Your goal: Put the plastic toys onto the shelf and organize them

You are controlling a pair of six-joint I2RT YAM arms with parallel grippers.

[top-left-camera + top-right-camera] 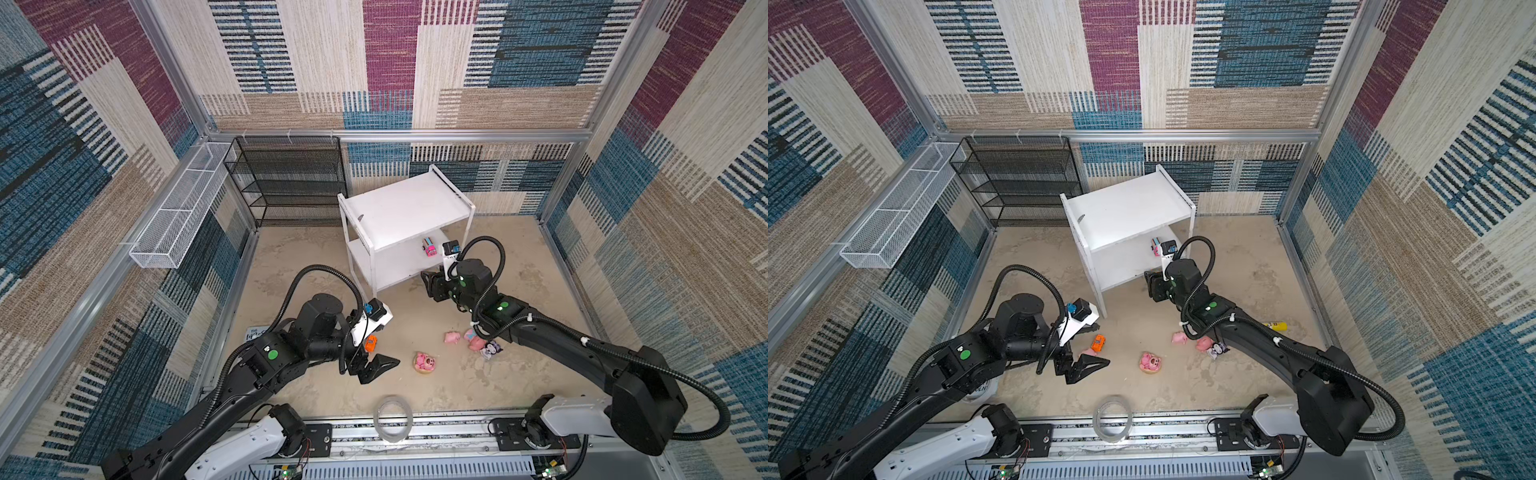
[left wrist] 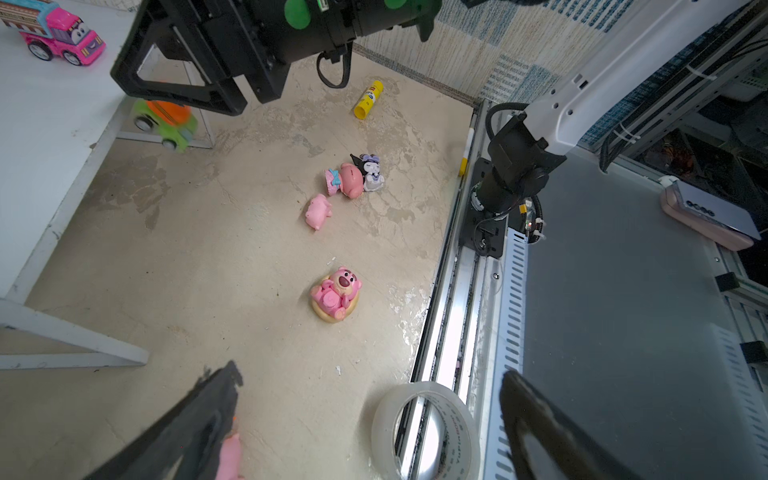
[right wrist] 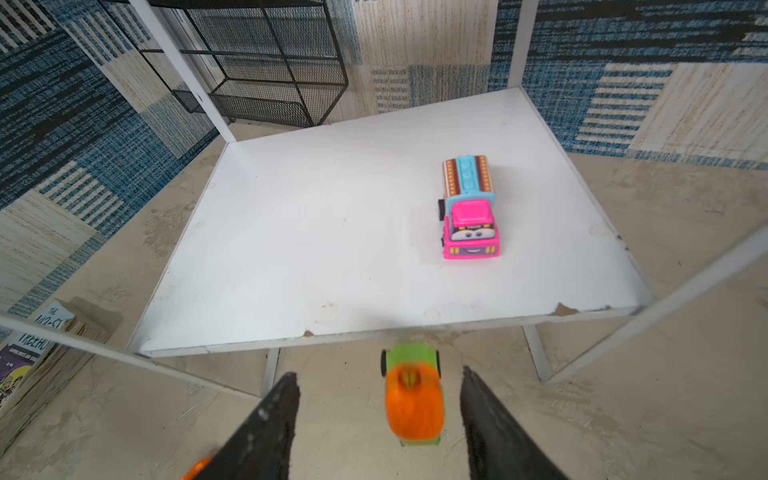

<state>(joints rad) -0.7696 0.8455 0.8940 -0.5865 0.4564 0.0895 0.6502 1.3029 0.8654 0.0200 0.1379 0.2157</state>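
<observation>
A: Is anything on the shelf [image 1: 405,208] [image 1: 1125,210]?

B: One toy. The pink car [image 1: 429,247] [image 3: 469,208] stands on its wheels on the lower board, a little to one side of the middle.

A: And the green-orange car [image 3: 412,399] [image 2: 166,120]?

B: It's low, just in front of the lower board's edge, close to the shelf's front legs. It shows blurred, so I can't tell whether it rests on the surface [image 1: 449,390]. It's below the right gripper [image 3: 379,374] fingers [image 3: 266,424], clear of both.

A: So nothing is pinched?

B: No. That gripper is parted and touches nothing.

A: The other toys?

B: They're all on the surface.
- The orange car [image 1: 371,344] [image 1: 1098,343] lies below the left gripper [image 1: 374,365] [image 2: 372,376], with a small pink pig [image 1: 1088,352] [image 2: 230,457] close to it.
- The pink bear [image 1: 426,362] [image 2: 336,293] lies alone on its tan ring, near the middle.
- By the right arm are a second pink pig [image 1: 451,337] [image 2: 318,212] and a pink figure [image 2: 345,180] with a blue bow.
- The pink figure touches the black-white figure [image 2: 372,172].

A: The left gripper?

B: It's spread wide, empty and high over the surface.

A: What else is around?

B: A yellow tube [image 2: 368,99] lies beyond the right arm and a tape roll [image 1: 392,417] at the near edge. A black mesh rack [image 1: 286,183] stands at the back and a white wire basket [image 1: 178,208] hangs on the left wall. A book [image 3: 25,357] lies beside the shelf.
</observation>
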